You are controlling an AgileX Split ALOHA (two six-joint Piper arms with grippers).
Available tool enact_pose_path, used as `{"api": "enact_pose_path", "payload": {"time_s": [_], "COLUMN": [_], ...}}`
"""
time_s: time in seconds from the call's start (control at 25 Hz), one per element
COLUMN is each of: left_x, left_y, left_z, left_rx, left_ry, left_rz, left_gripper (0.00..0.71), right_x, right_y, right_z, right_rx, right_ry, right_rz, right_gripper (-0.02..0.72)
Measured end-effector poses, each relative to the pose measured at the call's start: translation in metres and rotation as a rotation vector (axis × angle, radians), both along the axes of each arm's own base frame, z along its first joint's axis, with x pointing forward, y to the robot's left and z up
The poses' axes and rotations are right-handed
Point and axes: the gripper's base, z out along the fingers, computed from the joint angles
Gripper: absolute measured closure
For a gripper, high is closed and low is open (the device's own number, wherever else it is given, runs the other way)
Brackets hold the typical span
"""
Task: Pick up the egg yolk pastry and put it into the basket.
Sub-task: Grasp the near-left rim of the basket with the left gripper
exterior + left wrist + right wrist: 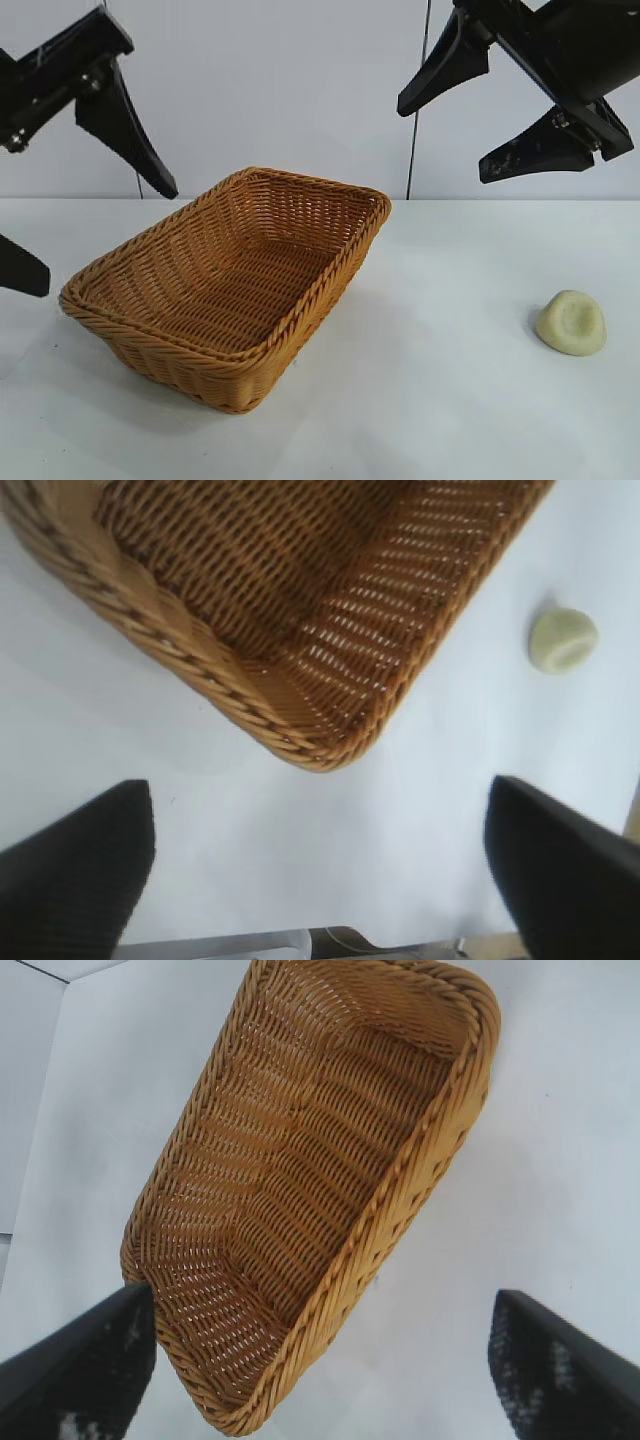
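1. Right tool [500, 105] hangs high, fingers spread, grasping nothing
2. Left tool [95, 235] hangs likewise released, beside the basket [320, 300]
3. Egg yolk pastry [571, 322] lies on the white counter [450, 400], well right of the basket

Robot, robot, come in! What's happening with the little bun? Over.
Both jaws open, left gripper and right gripper high up. Egg yolk pastry on table, right of empty basket. Nothing blocking.

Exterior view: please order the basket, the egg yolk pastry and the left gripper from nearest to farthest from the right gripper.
1. Basket, down-left of the right gripper, mid-table.
2. Egg yolk pastry, below it on the right; too close to the basket to rank firmly.
3. Left gripper, far left.
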Motion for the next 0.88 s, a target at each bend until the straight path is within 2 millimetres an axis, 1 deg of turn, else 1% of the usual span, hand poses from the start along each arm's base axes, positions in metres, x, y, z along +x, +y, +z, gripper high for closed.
{"api": "enact_pose_path", "payload": {"time_s": [0.08,0.16,0.4,0.6,0.88], "left_x": [0.0,0.005,0.017,0.026,0.039], "left_y": [-0.005,-0.004,-0.005,-0.01,-0.018], "left_z": [-0.002,-0.007,-0.031,-0.053,-0.09], "left_rx": [0.001,-0.003,0.014,0.03,0.058], "left_ry": [0.004,0.031,0.128,0.183,0.231], "left_rz": [0.065,0.169,0.371,0.421,0.439], "left_gripper": [0.065,0.065,0.065,0.065,0.065], "right_x": [0.0,0.0,0.0,0.0,0.001], "right_y": [0.0,0.0,0.0,0.0,0.0], "right_z": [0.0,0.0,0.0,0.0,0.0], "right_rx": [0.0,0.0,0.0,-0.001,-0.002], "right_ry": [0.0,0.0,0.0,-0.003,-0.006], "right_rz": [0.0,0.0,0.0,-0.004,-0.007], "right_gripper": [0.057,0.057,0.057,0.057,0.057]}}
